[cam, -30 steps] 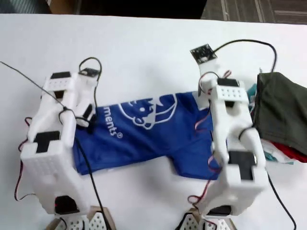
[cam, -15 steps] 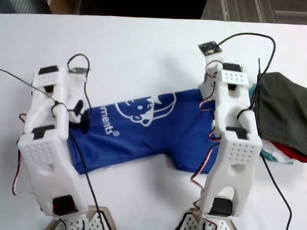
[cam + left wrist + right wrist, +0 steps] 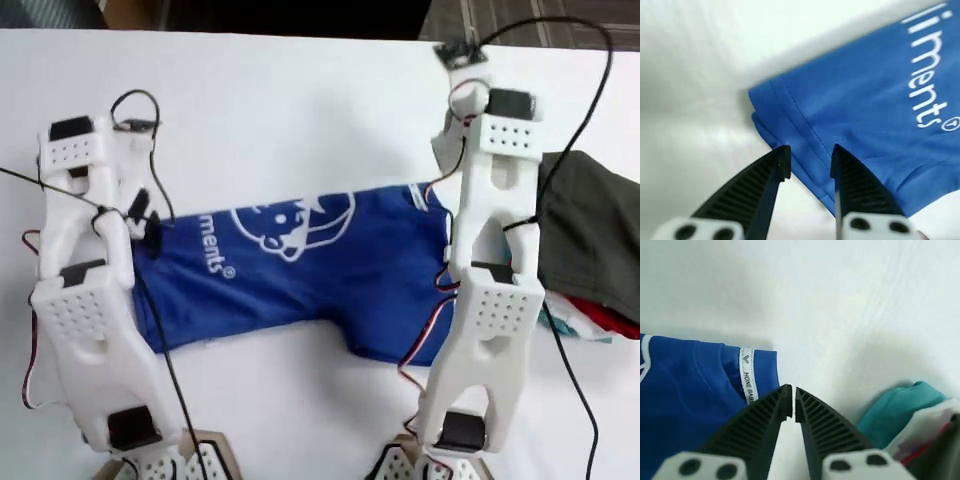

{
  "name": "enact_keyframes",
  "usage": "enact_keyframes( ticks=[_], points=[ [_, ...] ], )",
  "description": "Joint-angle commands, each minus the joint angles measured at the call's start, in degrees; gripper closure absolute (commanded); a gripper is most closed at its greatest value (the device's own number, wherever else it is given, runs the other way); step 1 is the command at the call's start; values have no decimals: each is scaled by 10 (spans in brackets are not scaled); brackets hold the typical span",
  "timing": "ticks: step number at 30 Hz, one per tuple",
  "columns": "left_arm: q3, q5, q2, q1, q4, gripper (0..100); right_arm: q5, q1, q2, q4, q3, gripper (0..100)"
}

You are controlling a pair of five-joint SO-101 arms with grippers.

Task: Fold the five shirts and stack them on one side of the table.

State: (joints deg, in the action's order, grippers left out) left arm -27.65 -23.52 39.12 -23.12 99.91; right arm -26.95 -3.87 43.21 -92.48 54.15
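White table [image 3: 300, 90], blue shirt [image 3: 300, 270], clothes pile [image 3: 590, 230] cropped

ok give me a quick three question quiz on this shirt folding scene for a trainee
1. True or false: the blue shirt already lies on the pile of shirts.
2. The right gripper is nearest which part of the blue shirt? A the white lettering, B the neck label, C the animal print.
3. Which gripper is open?
Key: 1 false; 2 B; 3 the left gripper.
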Motion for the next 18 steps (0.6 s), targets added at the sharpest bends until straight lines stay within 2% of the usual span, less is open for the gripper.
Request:
enact_keyframes(
  ticks=[1,5,8,12,18],
  points=[
    [-44,-4,-4,-4,19,836,1,16,-8,-57,54,976],
    [-78,-4,-4,-10,19,836,-40,18,-60,-57,40,976],
    [-123,18,-4,-29,17,837,-61,38,-133,-58,-21,976],
    [-163,110,-3,-61,7,837,-76,85,-262,-57,-165,976],
    [-103,130,-3,-58,-26,838,-76,162,-423,-31,-445,976]
  ],
)
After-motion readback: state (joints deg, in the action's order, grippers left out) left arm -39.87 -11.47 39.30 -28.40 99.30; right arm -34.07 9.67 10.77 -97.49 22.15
